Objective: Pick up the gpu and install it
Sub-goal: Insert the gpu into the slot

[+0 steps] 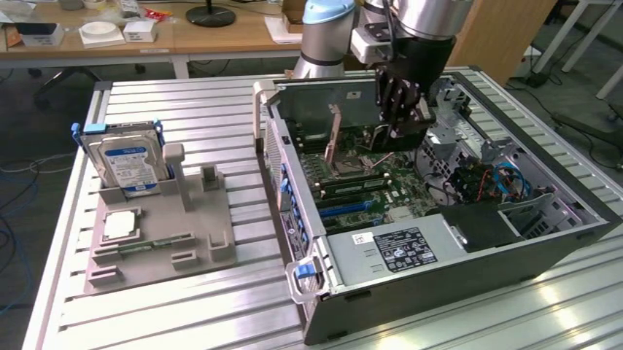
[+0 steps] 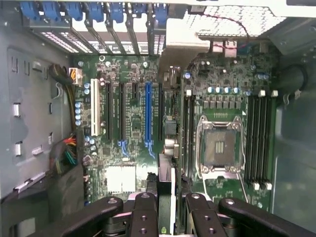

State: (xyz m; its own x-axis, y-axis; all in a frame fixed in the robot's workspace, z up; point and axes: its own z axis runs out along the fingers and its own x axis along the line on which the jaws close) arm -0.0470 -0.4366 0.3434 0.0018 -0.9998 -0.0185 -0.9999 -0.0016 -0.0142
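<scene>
My gripper (image 1: 398, 125) hangs inside the open computer case (image 1: 545, 240), above the motherboard (image 1: 389, 182). In the wrist view its black fingers (image 2: 144, 212) are shut on the gpu (image 2: 166, 177). The gpu is seen edge-on as a thin card running away from the gripper (image 2: 168, 201), with a pale metal bracket (image 2: 183, 42) at its far end near the case's rear slots. The card hovers over the motherboard (image 2: 133, 113), lined up just beside the blue expansion slot (image 2: 147, 113), on the side toward the CPU socket (image 2: 219, 145).
On the exterior view's left, a grey fixture (image 1: 204, 233) carries the silver hard drive (image 1: 127, 160), a CPU (image 1: 119, 224) and a RAM stick (image 1: 146, 242). Inside the case are the power supply (image 1: 399, 248), drive bays with cables (image 1: 486, 182), and blue rear clips (image 2: 98, 10).
</scene>
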